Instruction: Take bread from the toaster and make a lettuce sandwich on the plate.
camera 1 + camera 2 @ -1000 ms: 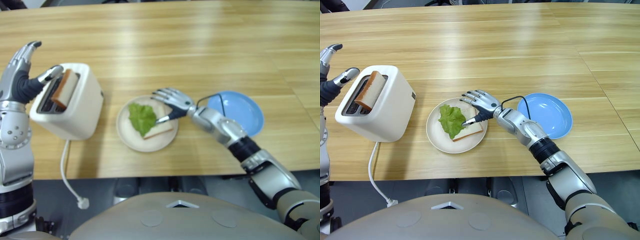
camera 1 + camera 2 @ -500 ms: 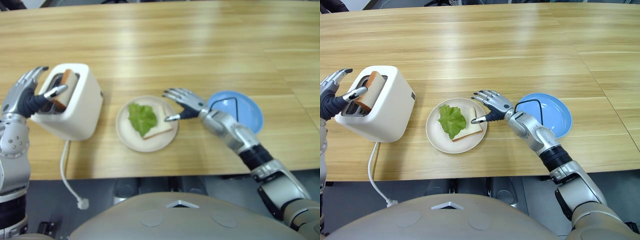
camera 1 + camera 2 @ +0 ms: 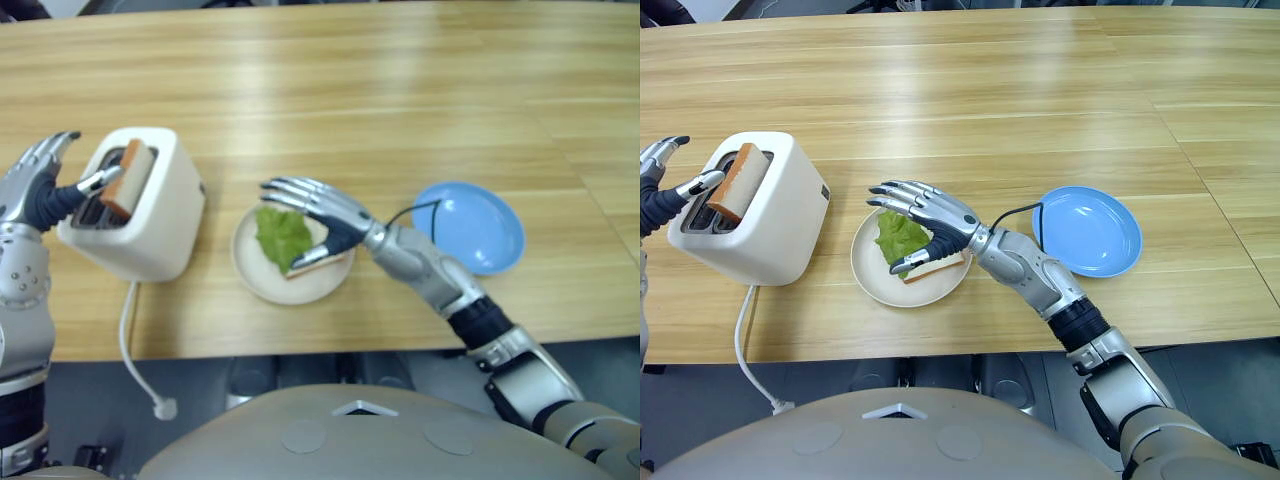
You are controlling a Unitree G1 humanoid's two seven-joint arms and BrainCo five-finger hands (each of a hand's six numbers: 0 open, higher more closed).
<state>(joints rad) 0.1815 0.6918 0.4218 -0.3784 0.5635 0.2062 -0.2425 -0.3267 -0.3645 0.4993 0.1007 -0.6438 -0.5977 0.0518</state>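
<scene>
left hand (image 3: pixel 35 190) is hovering open beside bread (image 3: pixel 128 178) in toaster (image 3: pixel 160 225), frame left | right hand (image 3: pixel 315 205) is hovering open over plate (image 3: pixel 262 278) | likely needing a firm pinch and straight lift

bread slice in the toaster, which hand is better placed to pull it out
Left. The left hand sits beside the toaster with fingers close to the bread slice standing in the slot. The right hand is spread over the lettuce on the plate, farther away.

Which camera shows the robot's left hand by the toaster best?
The left eye view: the left hand shows whole beside the toaster, wrist included. The right eye view crops it at the edge, leaving fingertips near the bread.
</scene>
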